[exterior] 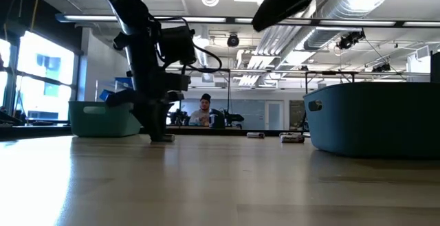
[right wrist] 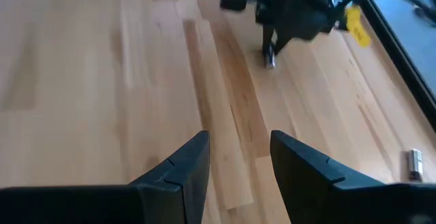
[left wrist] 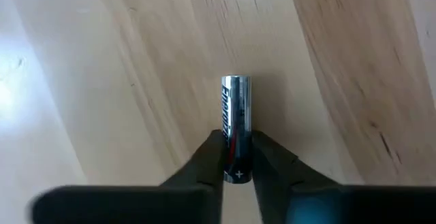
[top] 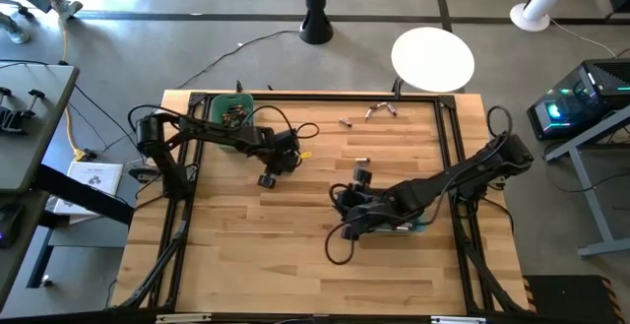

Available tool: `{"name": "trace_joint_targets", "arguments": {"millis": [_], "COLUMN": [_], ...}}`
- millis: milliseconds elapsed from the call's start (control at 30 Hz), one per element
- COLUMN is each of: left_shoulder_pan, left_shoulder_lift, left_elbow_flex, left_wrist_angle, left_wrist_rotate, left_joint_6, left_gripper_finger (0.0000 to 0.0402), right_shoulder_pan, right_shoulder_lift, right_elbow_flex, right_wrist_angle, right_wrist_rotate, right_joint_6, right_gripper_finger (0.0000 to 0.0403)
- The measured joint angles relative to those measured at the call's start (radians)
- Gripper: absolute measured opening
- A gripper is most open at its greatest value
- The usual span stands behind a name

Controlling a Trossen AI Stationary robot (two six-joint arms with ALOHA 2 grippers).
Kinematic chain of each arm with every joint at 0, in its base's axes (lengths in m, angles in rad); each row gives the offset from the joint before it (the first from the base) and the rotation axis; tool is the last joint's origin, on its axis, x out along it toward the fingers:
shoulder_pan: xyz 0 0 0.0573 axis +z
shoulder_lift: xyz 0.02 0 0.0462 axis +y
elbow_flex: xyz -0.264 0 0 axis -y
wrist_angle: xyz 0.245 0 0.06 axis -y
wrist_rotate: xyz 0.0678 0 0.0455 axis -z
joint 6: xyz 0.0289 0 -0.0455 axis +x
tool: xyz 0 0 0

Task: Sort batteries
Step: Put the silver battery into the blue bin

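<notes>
Toward the table's left rear, a green bin (top: 232, 110) is seen holding several batteries (top: 233, 117); just right of it, the left gripper (left wrist: 238, 157) is pinched on a silver-and-black battery (left wrist: 236, 125) lettered "Energizer", its plus end between the fingers, at the wooden table (top: 295, 255); loose batteries (top: 379, 109) lie near the rear edge; at the right, the right gripper (right wrist: 240, 157) is held spread above bare wood, beside a teal bin (exterior: 375, 119).

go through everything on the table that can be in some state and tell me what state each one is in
Left claw: closed on a silver battery, down at the tabletop.
Right claw: open, empty, above bare wood.
Green bin: batteries inside.
Teal bin: partly under the right arm, contents partly hidden.
Loose batteries: lying at the far edge, unsorted.
</notes>
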Motion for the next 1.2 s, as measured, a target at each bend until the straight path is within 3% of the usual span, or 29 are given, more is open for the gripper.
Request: {"name": "trace_joint_targets", "arguments": {"millis": [33,167,267,400,533,667,800,900,1067,1133,1200], "left_shoulder_pan": [0.002,0.012,0.011,0.01,-0.004,-0.035,-0.084,-0.104,-0.102,-0.1,-0.1], "left_shoulder_lift": [-0.002,-0.039,-0.101,-0.183,-0.206,-0.189,-0.186,-0.185,-0.186,-0.186,-0.186], "left_elbow_flex": [0.0,-0.022,-0.074,-0.218,-0.38,-0.496,-0.557,-0.571,-0.571,-0.571,-0.571], "left_wrist_angle": [0.001,0.046,0.184,0.553,1.035,1.444,1.681,1.724,1.711,1.712,1.713], "left_wrist_rotate": [0.002,0.06,0.166,0.421,0.53,0.538,0.518,0.506,0.443,0.441,0.441], "left_joint_6": [-0.001,-0.015,-0.054,-0.15,-0.312,-0.477,-0.54,-0.534,-0.523,-0.524,-0.524], "left_gripper_finger": [0.0032,0.0028,0.0028,0.0028,0.0028,0.0028,0.0028,0.0028,0.0028,0.0028,0.0028], "right_shoulder_pan": [0.0,-0.003,-0.004,0.008,0.027,0.027,-0.019,-0.079,-0.179,-0.203,-0.214], "right_shoulder_lift": [0.019,0.115,0.176,0.229,0.243,0.227,0.225,0.222,0.218,0.216,0.196], "right_elbow_flex": [0.0,0.0,-0.001,-0.001,-0.002,-0.002,-0.001,-0.001,-0.001,-0.001,-0.001], "right_wrist_angle": [-0.001,0.027,0.09,0.094,0.092,0.23,0.389,0.532,0.864,0.928,0.908], "right_wrist_rotate": [0.012,0.05,0.07,0.281,0.36,0.193,0.128,0.02,-0.372,-0.413,-0.373], "right_joint_6": [-0.006,-0.043,-0.081,0.016,0.07,-0.064,-0.281,-0.43,-0.553,-0.558,-0.548], "right_gripper_finger": [0.0149,0.0149,0.0149,0.0149,0.0149,0.0147,0.0137,0.0129,0.0121,0.0119,0.0118]}}
